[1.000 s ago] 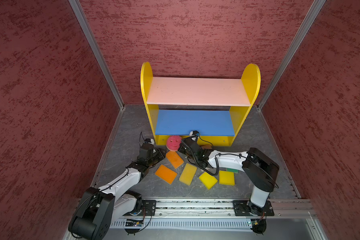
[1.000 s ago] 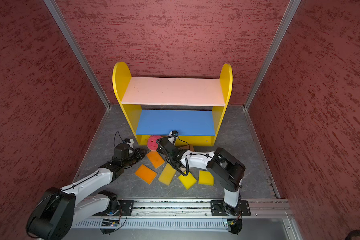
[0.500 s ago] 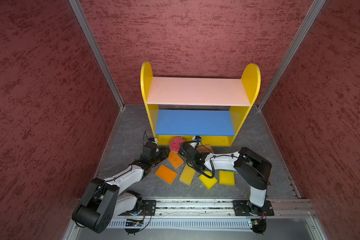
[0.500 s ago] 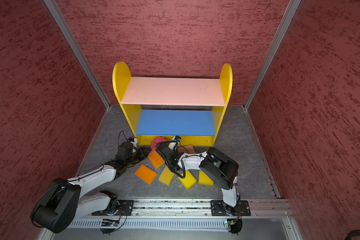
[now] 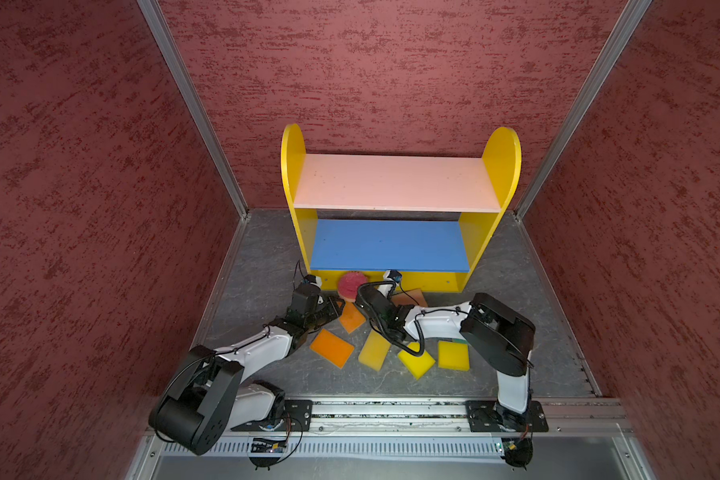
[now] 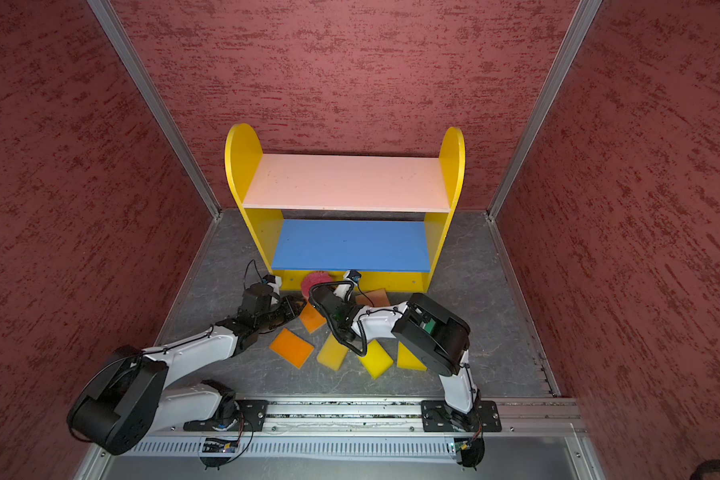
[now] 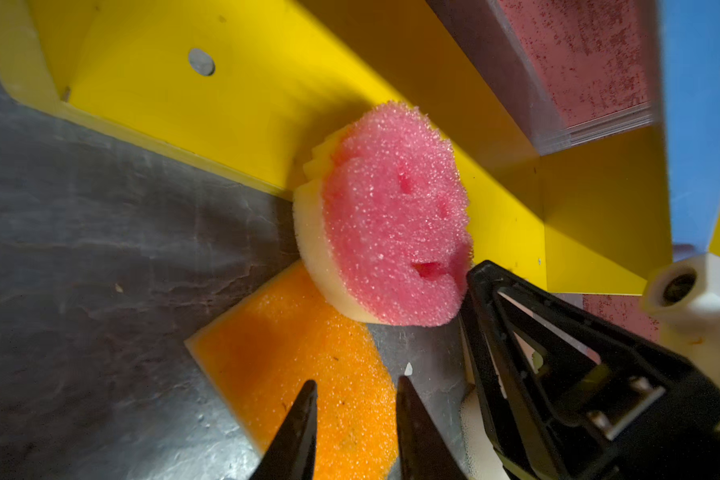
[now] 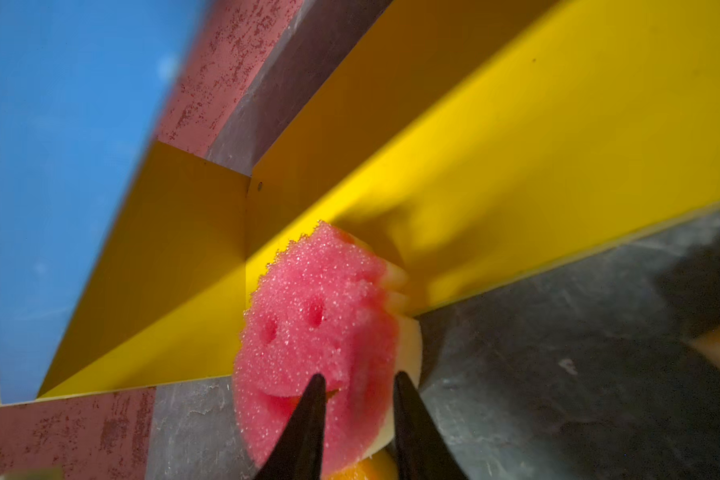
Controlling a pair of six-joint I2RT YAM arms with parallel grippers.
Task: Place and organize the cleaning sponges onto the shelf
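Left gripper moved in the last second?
Yes. In a top view the left gripper has shifted right.

A grey, marbled tabletop [image 5: 258, 257] lay between dark red textured walls [image 5: 391, 75], with silver corner posts [image 5: 192, 108] at the back and a metal rail [image 5: 391, 409] along the front edge.

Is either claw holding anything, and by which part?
Nothing is held. The left claw hangs open over an orange sponge; the right claw is open at the round pink sponge leaning on the shelf.
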